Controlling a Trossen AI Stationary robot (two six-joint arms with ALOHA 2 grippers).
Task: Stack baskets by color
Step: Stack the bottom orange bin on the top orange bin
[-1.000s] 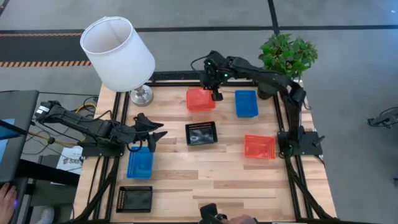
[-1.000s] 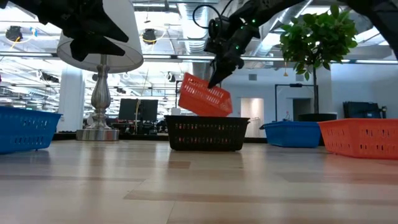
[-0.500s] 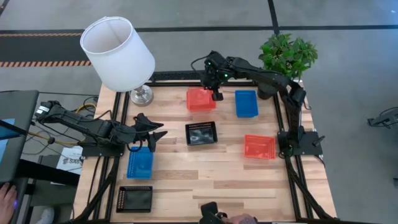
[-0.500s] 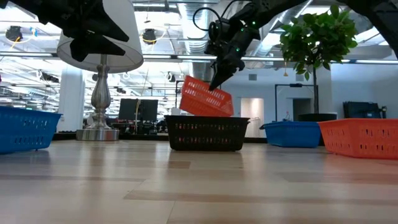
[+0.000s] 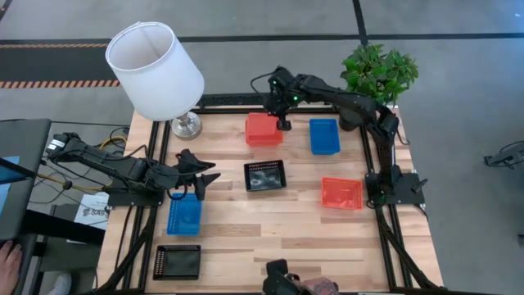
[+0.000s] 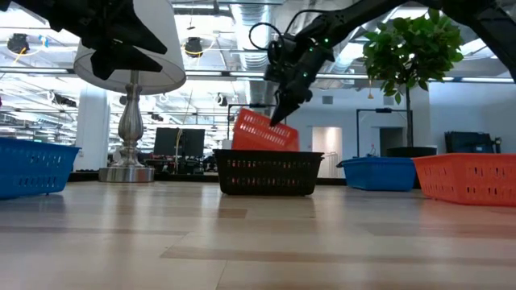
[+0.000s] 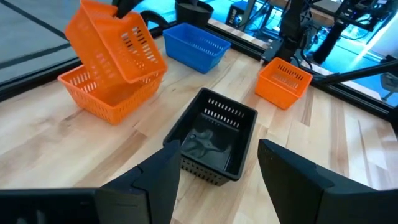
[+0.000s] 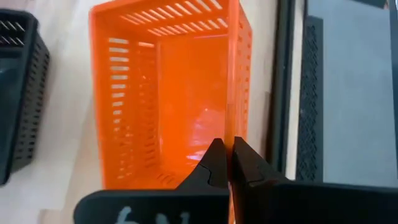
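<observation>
While the right gripper (image 8: 227, 163) pinches a tilted red basket (image 7: 117, 42), another red basket (image 7: 102, 93) probably sits right below.

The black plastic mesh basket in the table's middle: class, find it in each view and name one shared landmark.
High view: black mesh basket, centre.
Low view: centre.
Left wrist view: centre.
Right wrist view: left edge.
Shared landmark: the lifted orange mesh basket, pinched by the right gripper.
</observation>
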